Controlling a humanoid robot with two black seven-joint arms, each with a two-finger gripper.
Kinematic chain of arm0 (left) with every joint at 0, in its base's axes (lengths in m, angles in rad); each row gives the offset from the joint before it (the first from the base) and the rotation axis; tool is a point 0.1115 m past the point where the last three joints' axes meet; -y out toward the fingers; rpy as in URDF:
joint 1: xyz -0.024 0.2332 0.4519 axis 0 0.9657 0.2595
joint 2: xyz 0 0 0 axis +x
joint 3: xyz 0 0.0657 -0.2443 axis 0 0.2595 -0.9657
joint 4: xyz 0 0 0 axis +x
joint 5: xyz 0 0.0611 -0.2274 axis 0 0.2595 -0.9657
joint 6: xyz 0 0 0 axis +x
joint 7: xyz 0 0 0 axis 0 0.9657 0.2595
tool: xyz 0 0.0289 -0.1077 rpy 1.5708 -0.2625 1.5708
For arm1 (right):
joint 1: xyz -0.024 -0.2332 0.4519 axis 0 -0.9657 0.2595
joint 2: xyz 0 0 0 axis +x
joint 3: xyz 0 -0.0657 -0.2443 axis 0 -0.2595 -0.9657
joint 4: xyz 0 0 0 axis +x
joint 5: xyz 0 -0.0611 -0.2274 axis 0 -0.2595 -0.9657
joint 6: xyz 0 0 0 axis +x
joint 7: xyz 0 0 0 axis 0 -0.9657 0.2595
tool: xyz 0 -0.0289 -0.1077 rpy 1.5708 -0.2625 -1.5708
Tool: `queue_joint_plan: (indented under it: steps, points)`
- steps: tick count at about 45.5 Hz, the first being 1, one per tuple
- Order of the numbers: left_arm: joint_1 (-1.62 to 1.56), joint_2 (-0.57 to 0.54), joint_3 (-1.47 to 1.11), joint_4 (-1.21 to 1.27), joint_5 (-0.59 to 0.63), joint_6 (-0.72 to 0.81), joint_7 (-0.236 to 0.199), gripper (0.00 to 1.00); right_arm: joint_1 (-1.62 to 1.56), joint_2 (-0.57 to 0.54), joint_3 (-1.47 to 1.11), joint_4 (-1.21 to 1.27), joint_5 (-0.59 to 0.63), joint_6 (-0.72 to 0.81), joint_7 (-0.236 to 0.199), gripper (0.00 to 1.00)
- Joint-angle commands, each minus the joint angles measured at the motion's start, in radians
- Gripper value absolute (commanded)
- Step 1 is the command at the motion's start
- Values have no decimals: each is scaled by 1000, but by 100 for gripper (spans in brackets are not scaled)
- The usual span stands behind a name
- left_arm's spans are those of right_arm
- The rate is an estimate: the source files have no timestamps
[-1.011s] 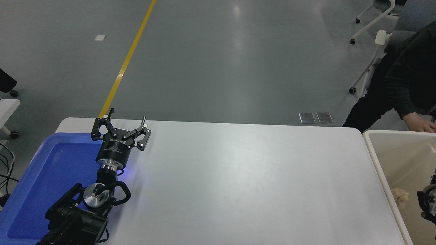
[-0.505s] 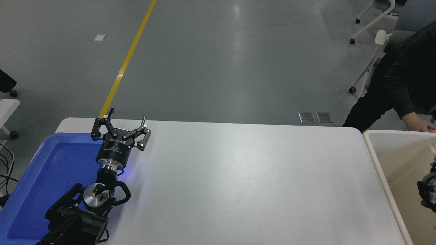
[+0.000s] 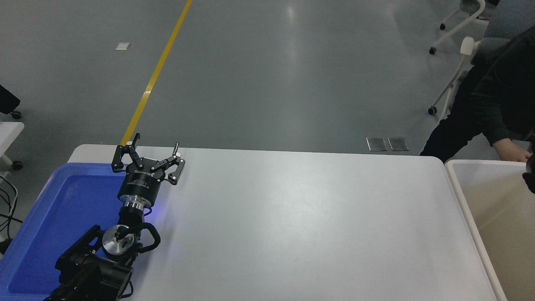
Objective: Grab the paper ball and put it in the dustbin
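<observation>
Left end effector [image 3: 147, 161] spread over blue tray [image 3: 50, 217] edge; right end effector [image 3: 530, 180] state unclear above dustbin [image 3: 459, 184]

left gripper [image 3: 148, 155] — parked lower left, fingers [image 3: 179, 167] spread | right gripper [image 3: 530, 177] — right edge

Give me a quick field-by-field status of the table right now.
left end effector: parked at lower left, open, over the blue tray's edge
right end effector: only a sliver at the right edge, over the dustbin; open or shut cannot be told
dustbin: at table's right end
paper ball: not visible
blue tray: left end
person's hand: at the dustbin's far rim
</observation>
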Motion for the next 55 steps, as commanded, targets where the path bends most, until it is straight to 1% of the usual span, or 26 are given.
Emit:
queue_joint_plan:
  steps: [1,12,15,19,28,33,43,48,55]
  points:
    - [0,0,0,0,0,0,0,99,100,-64,-2,193,-18,-4,-1,100]
    - [0,0,0,0,0,0,0,99,123,-75,178,461,-21,-2,-1,100]
    - [0,0,0,0,0,0,0,99,121,-73,213,509,-19,-5,1,100]
    - [0,0,0,1,0,0,0,99,112,-55,328,527,-19,-4,1,100]
    - [1,0,0,0,0,0,0,99,57,51,564,529,-10,6,1,100]
    - [1,0,0,0,0,0,0,99,9,129,674,518,5,7,1,100]
    - [0,0,0,0,0,0,0,99,-127,270,974,514,5,27,1,100]
    - [0,0,0,1,0,0,0,99,-189,306,1067,512,5,70,1,100]
    - [0,0,0,0,-1,0,0,99,-256,316,1161,483,5,141,1,100]
